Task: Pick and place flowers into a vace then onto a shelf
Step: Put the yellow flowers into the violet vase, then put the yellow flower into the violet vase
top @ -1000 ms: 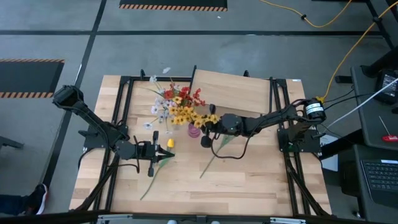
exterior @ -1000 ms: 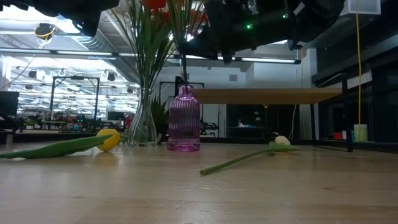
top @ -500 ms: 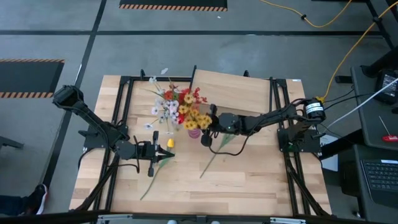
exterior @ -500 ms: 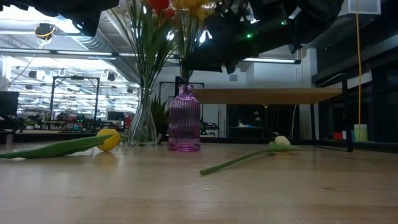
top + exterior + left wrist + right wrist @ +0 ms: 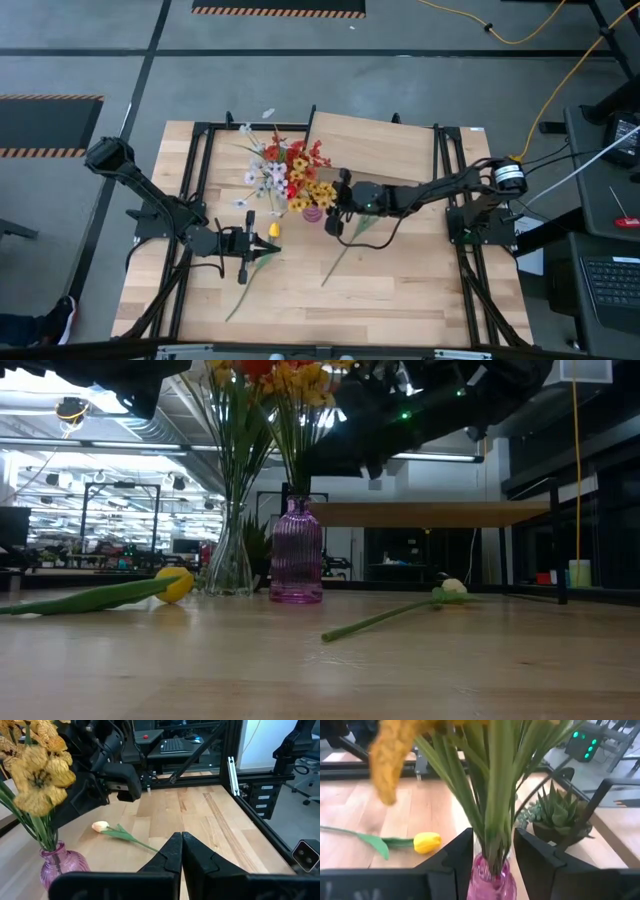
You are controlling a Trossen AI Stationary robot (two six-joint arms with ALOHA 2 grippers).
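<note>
1. Near the tabletop's (image 5: 400,290) middle, you see the ribbed pink glass vase (image 5: 296,563) holding the bunch of yellow-blossomed green stems (image 5: 490,785); your right hand (image 5: 492,851) straddles those stems just above the vase neck, fingers parted and clear of them.
2. Beside it stands a clear glass vase (image 5: 231,555) of mixed red, white and yellow flowers (image 5: 272,165).
3. Your left hand (image 5: 181,851) is pinched shut, holding nothing, above a yellow tulip (image 5: 272,230) lying flat.
4. A white-headed stem (image 5: 400,610) lies loose on the boards.
5. Behind, the light wooden shelf on black legs (image 5: 375,145) carries nothing; a small potted succulent (image 5: 560,817) sits near the vases.
</note>
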